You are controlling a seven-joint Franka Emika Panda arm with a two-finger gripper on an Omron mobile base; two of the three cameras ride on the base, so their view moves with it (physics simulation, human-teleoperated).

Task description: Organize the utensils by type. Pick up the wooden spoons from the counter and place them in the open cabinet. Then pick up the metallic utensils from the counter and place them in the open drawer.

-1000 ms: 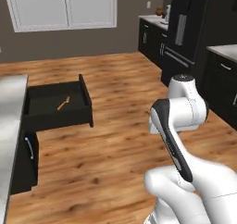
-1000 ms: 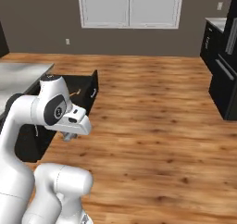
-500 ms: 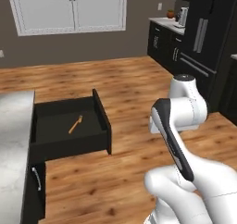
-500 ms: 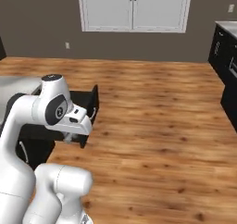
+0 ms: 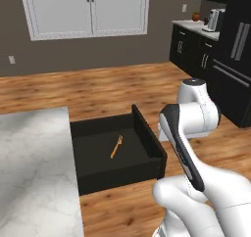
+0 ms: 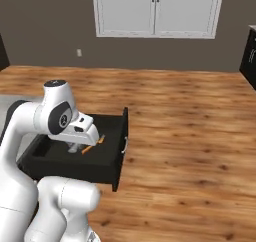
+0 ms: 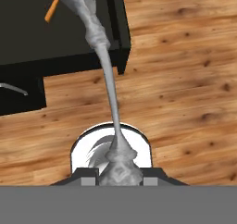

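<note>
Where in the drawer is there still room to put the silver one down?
The open drawer holds just the orange utensil, lying near the middle of its black floor. The floor is bare left of it toward the marble counter, and right of it up to the drawer front. The hand holds the silver-grey utensil.

Wooden floor (image 6: 190, 136), grey wall (image 6: 50, 21), white doors (image 6: 157, 8)

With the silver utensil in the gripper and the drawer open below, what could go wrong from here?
The gripper holds the silver-grey utensil only by one end, so the long free length may swing or slip. In the hand view most of it hangs over wood floor, so an early release could miss the open drawer. It may also land on the orange utensil.
</note>
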